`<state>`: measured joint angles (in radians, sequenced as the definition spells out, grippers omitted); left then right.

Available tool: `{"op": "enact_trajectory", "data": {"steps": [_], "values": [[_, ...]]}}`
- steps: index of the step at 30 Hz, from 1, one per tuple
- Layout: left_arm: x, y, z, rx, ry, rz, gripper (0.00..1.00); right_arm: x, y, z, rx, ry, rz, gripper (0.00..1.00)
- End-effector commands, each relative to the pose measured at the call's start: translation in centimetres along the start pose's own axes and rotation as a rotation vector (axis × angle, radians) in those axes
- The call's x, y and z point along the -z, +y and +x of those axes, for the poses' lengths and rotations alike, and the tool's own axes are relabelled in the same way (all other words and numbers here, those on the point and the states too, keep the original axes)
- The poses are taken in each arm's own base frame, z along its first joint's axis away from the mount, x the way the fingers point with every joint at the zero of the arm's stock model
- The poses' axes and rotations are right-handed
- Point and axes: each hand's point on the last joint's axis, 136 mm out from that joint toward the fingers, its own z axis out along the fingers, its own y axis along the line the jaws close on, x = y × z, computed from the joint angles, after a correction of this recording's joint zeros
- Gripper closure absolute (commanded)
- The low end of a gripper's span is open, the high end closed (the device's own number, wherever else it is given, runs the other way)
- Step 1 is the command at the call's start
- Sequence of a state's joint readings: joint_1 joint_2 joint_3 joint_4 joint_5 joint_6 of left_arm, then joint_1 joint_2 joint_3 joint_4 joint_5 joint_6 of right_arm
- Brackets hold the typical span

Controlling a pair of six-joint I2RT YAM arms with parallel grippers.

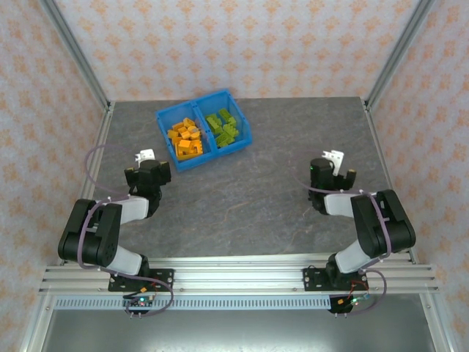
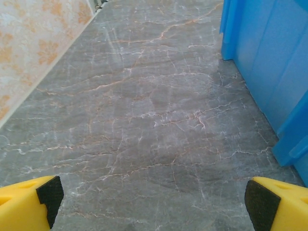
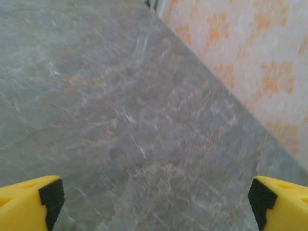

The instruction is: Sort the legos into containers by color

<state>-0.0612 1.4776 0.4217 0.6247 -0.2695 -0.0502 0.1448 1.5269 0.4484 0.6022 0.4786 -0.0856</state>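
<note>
Near edge first: ribbed aluminium rail, both arm bases bolted on. Just beyond, smooth dark grey bench, marbled, veined in white and faint orange.

Over to the left tool: low above bare stone, near the bin's near-left corner, released, jaws spread wide with nothing between. Blocky yellow fingers seen from the left wrist, each tipped with a matte black pad, one at either side of the view.

Same on the other side for the right tool: released, jaws wide apart above bare bench, well apart from the bin, holding nothing.

Further back now, left of centre on the bench: glossy bright blue bin, rectangular, hard plastic, straight upright walls. Long axis running left to right, skewed so the right end sits farther away. Split across the middle by a centre wall into two square compartments side by side.

Left compartment: heap of orange bricks, small, boxy, studded, lying at all angles. Right compartment: olive-green bricks, same small blocky shapes, likewise jumbled. Colours kept apart by the wall, none loose on the bench.

Farthest back, pale wallpaper with a repeating orange motif, framed by slanted metal posts.
</note>
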Motion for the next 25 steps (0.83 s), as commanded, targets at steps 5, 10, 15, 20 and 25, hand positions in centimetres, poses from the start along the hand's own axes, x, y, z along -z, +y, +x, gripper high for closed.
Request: {"op": "enact_trajectory", "data": {"steps": [5, 10, 15, 20, 25], "values": [[0.0, -1.5, -2.1, 0.016, -0.097, 0.107, 0.00, -0.4, 1.7, -2.3, -0.196, -0.118, -0.229, 0.01], [0.0, -1.6, -2.1, 0.008, -0.095, 0.102, 0.00, -0.3, 2.0, -2.2, -0.176, -0.069, -0.244, 0.01], [0.0, -1.6, -2.1, 0.009, -0.097, 0.103, 0.00, -0.4, 2.0, -2.2, -0.175, -0.072, -0.244, 0.01], [0.0, -1.7, -2.1, 0.009, -0.097, 0.103, 0.00, -0.5, 2.6, -2.1, -0.163, -0.068, -0.273, 0.01], [0.0, -1.7, -2.1, 0.009, -0.097, 0.103, 0.00, -0.3, 2.4, -2.2, -0.167, -0.076, -0.274, 0.01]]}}
